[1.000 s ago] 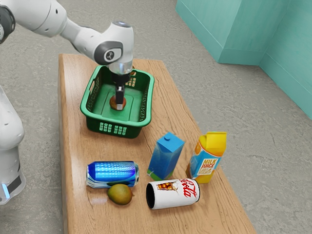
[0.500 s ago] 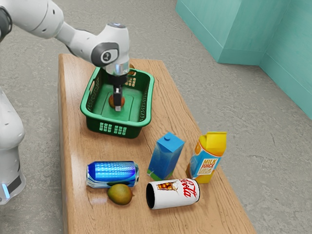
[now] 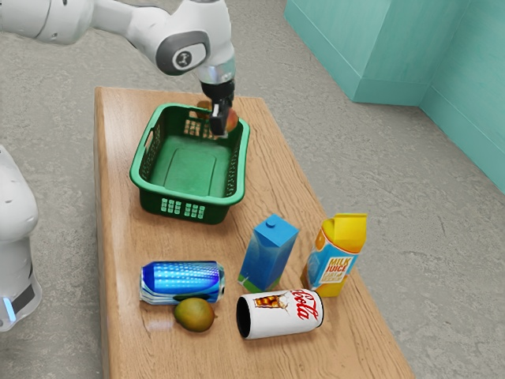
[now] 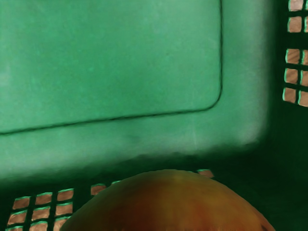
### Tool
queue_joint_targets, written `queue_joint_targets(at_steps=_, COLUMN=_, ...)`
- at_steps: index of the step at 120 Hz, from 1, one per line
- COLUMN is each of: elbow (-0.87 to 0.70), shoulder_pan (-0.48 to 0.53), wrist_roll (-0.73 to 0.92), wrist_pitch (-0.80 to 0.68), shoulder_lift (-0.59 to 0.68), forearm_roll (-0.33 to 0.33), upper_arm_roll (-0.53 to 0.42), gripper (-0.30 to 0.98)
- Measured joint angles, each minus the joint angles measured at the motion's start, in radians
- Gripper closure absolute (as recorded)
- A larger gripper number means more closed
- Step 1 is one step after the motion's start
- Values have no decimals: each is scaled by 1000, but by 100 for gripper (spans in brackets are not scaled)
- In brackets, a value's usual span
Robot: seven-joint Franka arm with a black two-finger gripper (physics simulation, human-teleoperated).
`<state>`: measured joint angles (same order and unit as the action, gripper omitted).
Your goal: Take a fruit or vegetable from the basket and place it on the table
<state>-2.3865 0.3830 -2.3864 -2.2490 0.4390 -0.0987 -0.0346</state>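
One reddish-orange fruit [image 3: 232, 120] is gripped in the closed-in end effector [image 3: 222, 130], held up off the floor of the green basket [image 3: 193, 212], by its far corner toward the exterior view's right. Five other things lie or stand on the wooden counter [image 3: 272, 170] in front of the basket: a blue can [image 3: 181, 280] on its side with a greenish-brown fruit [image 3: 195, 315] just beside it, a white cola can [image 3: 282, 314] also on its side, and a blue carton [image 3: 268, 251] near a yellow-topped juice carton [image 3: 338, 254].
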Motion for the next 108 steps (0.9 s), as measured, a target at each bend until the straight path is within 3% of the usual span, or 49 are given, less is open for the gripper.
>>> queue_joint_targets(at_steps=12, elbow=150, shoulder_pan=-8, wrist_roll=5, wrist_pitch=3, shoulder_lift=-66, forearm_roll=60, upper_arm_roll=-80, gripper=34)
queue_joint_targets(at_steps=25, elbow=212, shoulder_pan=-10, wrist_roll=9, wrist_pitch=4, shoulder_lift=-110, forearm_roll=82, upper_arm_roll=-149, gripper=36)
queue_joint_targets(at_steps=76, elbow=410, shoulder_pan=-12, wrist_roll=20, wrist_pitch=1, shoulder_lift=-362, forearm_roll=102, upper_arm_roll=-218, gripper=36)
queue_joint_targets(at_steps=90, elbow=416, shoulder_pan=-22, wrist_roll=20, wrist_pitch=-1, shoulder_lift=-370, forearm_roll=144, upper_arm_roll=-234, gripper=16)
queue_joint_targets(at_steps=108, elbow=409, shoulder_pan=-35, wrist_roll=18, wrist_pitch=-3, shoulder_lift=-361, forearm_roll=174, upper_arm_roll=-237, gripper=6)
